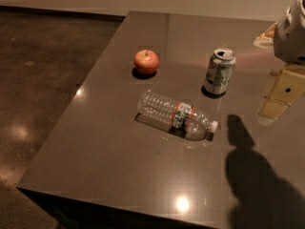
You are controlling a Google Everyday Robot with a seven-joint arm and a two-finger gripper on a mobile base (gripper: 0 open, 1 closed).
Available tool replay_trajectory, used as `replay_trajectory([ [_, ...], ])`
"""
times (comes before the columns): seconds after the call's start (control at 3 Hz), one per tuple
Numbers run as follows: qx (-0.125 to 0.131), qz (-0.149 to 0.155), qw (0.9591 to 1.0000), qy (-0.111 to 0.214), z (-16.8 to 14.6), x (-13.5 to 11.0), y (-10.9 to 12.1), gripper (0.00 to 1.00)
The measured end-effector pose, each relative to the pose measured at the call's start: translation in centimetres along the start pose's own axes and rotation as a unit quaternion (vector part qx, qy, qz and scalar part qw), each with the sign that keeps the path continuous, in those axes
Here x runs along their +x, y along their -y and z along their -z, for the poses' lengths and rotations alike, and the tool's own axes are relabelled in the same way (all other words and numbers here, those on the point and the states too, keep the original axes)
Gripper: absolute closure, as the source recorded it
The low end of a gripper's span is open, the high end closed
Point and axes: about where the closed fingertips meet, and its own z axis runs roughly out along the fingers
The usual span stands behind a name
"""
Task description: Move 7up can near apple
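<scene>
Gripper at right edge, angled downward, beside upright 7up can, jaws' state unclear

A clear plastic water bottle lies on its side on the glossy brown desk, its white cap pointing right. A polished floor spreads at left.
</scene>
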Motion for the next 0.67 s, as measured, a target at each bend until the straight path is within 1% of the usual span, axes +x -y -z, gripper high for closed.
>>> replay_trajectory([
  [0.33,0.000,0.000,1.0000,0.000,0.0,0.0,0.0,0.00],
  [0.67,0.008,-0.010,0.9999,0.005,-0.7,-0.4,1.2,0.00],
])
